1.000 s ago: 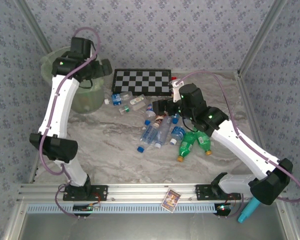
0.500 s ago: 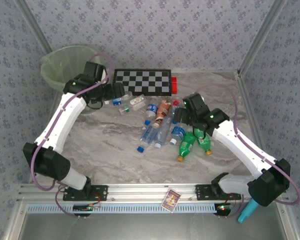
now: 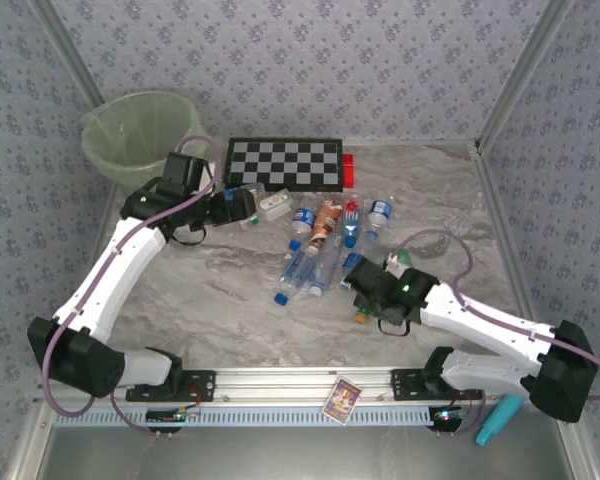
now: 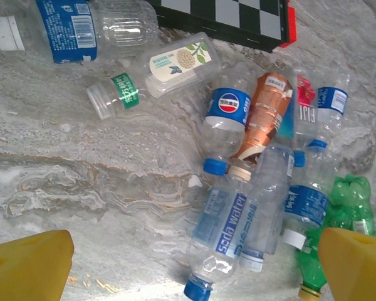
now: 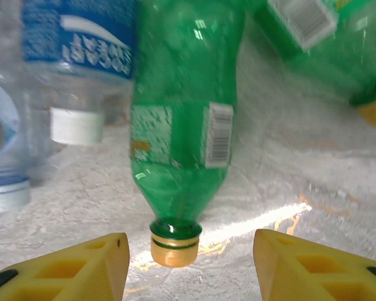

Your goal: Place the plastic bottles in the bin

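One round bin (image 3: 115,158) stands in the far left corner of the table (image 3: 210,290). It is pale green and see-through, with a thin bag inside. What lies in it cannot be made out. The table top is grey and white with wavy lines, like stone.

At the near left, the left arm bends up from its base and leans in toward the middle. The left gripper (image 4: 194,257) hangs over the left end of a heap of bottles. Its yellow fingers (image 4: 31,266) are spread wide and it holds nothing.

About a dozen plastic bottles (image 3: 320,250) lie on their sides in the middle of the table, the leftmost one close beside the bin. Most are clear and crinkly, with blue labels and blue caps. One clear bottle (image 4: 156,69) has a white cap and a green band. Another is an orange-label bottle (image 4: 263,119) with a shiny wrap. A black-and-white checkerboard (image 3: 285,163) lies flat just behind the heap.

On the right, the right arm is folded low, with its elbow far out to the right, and it reaches back toward the middle. The right gripper (image 5: 188,266) is down by the table at the right side of the heap. A green bottle (image 5: 182,113) with a gold cap lies with its neck between the two yellow fingers. The fingers are partly apart, one on each side of the cap, and do not touch it, so this gripper grips nothing.
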